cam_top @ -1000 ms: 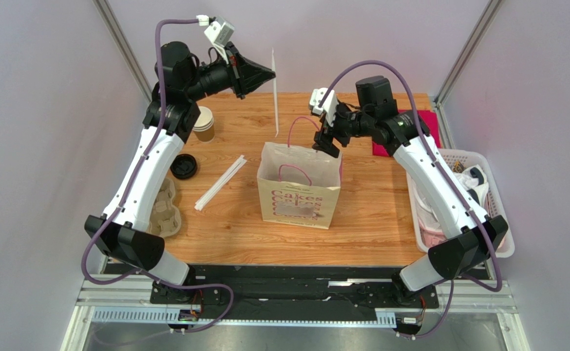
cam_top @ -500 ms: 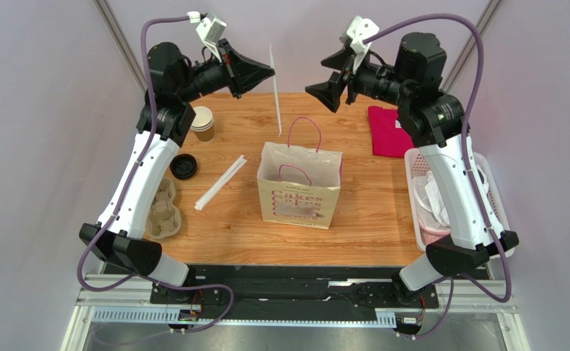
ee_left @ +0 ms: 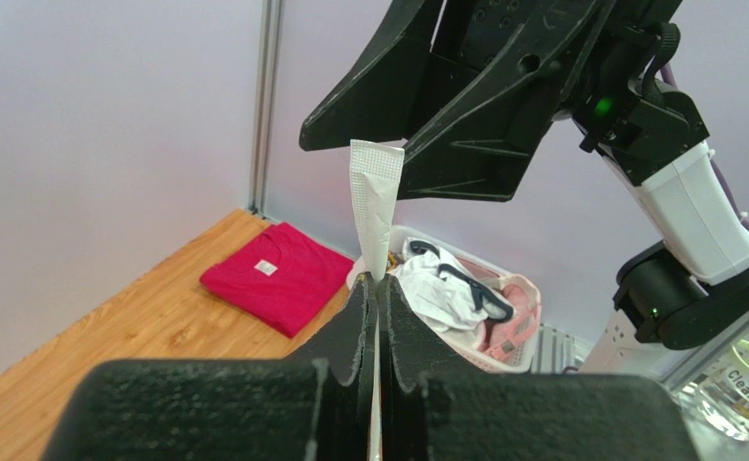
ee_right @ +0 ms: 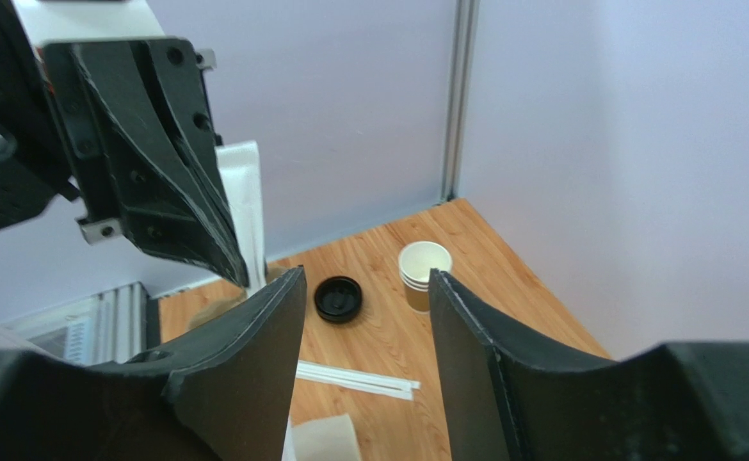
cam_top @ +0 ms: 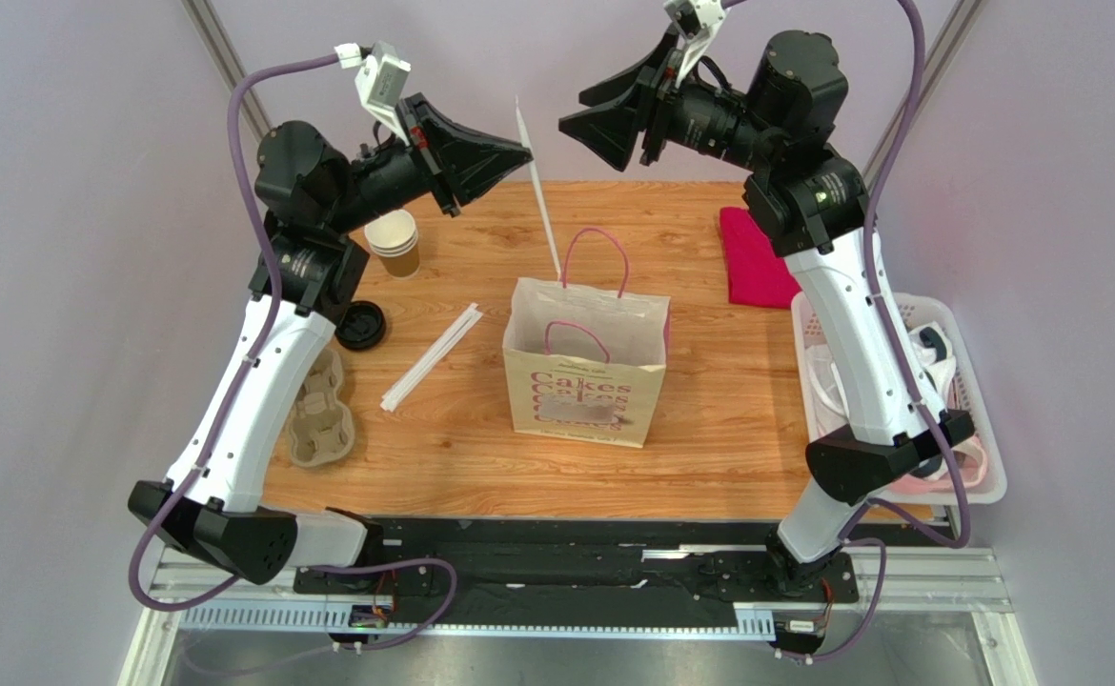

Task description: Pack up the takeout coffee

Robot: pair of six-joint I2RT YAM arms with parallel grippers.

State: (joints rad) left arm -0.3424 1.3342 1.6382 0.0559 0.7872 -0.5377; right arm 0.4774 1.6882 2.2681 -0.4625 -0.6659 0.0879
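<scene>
Left gripper (cam_top: pixel 528 145): your jaws clench a wrapped straw (cam_top: pixel 538 193), held high above the table (cam_top: pixel 728 429).
Right gripper (cam_top: pixel 566 126): your jaws stand apart, empty, facing the straw.
Cup (cam_top: pixel 396 240): uncovered, far left; lid (cam_top: pixel 362 325) near it, paper bag (cam_top: pixel 588 365) well apart.

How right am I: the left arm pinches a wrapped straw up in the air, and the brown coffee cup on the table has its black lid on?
One slip. The left gripper does pinch the wrapped straw aloft, but the coffee cup stands open on the table, its black lid lying beside it, apart. The right wrist view shows this.
</scene>
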